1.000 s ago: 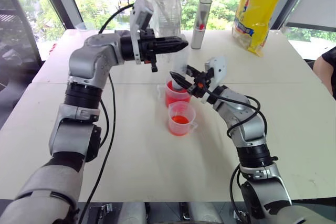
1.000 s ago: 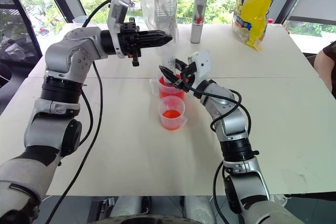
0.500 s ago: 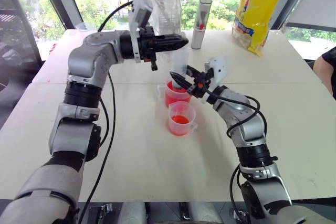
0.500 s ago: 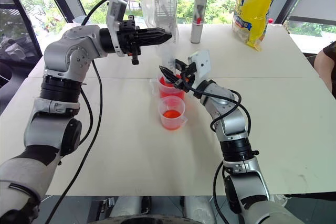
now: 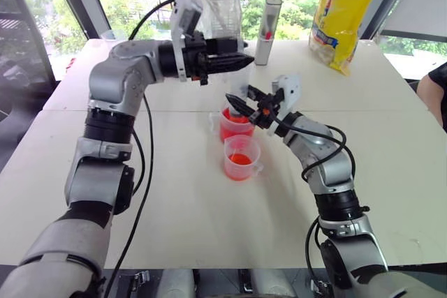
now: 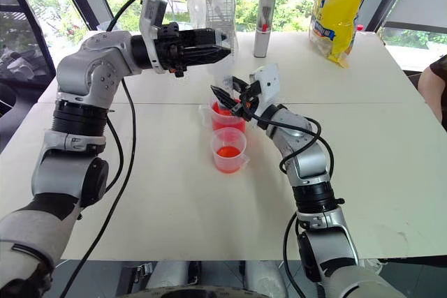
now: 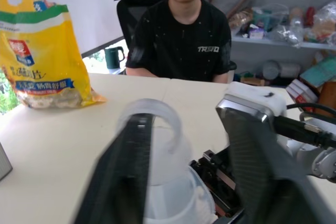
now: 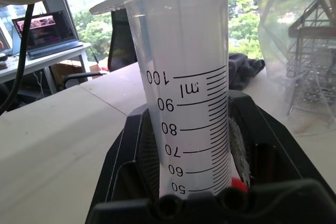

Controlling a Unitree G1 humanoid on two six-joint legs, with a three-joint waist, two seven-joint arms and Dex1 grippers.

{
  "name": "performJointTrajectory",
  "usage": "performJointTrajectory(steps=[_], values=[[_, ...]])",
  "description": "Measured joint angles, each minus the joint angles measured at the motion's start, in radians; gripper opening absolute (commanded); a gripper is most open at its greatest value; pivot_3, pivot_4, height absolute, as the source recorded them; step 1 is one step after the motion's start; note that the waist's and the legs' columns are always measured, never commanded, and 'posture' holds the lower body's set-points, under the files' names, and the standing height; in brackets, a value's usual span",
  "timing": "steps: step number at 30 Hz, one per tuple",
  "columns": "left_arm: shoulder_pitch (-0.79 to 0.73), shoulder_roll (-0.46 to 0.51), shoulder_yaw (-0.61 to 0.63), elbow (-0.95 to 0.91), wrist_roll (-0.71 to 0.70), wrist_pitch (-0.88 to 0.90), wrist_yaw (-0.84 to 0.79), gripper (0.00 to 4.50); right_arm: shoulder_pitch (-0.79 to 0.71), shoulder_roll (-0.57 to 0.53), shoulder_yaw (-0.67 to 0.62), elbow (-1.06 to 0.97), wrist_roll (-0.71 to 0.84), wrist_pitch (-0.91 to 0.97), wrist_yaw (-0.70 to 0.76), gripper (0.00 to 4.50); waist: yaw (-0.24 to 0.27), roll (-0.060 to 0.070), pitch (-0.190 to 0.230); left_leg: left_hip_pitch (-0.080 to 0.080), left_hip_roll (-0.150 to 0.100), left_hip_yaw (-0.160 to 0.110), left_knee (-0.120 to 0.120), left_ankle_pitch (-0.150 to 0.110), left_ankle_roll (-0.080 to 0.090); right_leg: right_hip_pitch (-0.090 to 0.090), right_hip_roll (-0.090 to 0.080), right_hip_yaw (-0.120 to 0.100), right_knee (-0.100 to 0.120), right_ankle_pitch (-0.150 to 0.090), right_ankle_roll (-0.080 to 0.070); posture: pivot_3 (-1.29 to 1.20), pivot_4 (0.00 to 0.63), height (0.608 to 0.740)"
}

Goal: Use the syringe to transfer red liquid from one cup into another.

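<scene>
The syringe [image 8: 184, 87] stands upright over the far cup [image 5: 236, 125], its barrel clamped in the right gripper [image 5: 241, 105]. Light, stiff, slick plastic — best held mid-barrel. The left gripper [image 5: 241, 61] gapes around the plunger top — not gripping.

- The white worktop [image 5: 174, 214] carries two clear cups mid-surface, one just behind the other.
- Wider cup [image 5: 233, 128], farther back, holds red liquid [image 5: 230, 132].
- Narrower cup [image 5: 241, 158] also holds some.
- At the far edge: grey metal cylinder [image 5: 267, 21], clear plastic bag [image 5: 218, 5], yellow bag [image 5: 343, 12].
</scene>
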Motion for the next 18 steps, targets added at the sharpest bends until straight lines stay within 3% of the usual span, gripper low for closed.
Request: performJointTrajectory(steps=[2, 18], values=[[0.002, 0.005, 0.000, -0.010, -0.001, 0.000, -0.002, 4.46, -0.010, -0.003, -0.005, 0.000, 0.000, 0.008, -0.001, 1.44, -0.001, 0.000, 0.000, 0.000, 0.000, 0.000, 0.000, 0.000, 0.000, 0.000, 0.000, 0.000, 0.000, 0.000, 0.000, 0.00, 0.150, 0.740], [0.118, 0.147, 0.097, -0.115, -0.037, 0.059, 0.052, 4.46, -0.019, -0.001, 0.020, -0.012, 0.005, 0.023, 0.011, 1.44, 0.000, 0.000, 0.000, 0.000, 0.000, 0.000, 0.000, 0.000, 0.000, 0.000, -0.001, 0.000, 0.000, 0.000, 0.000, 0.00, 0.150, 0.740]])
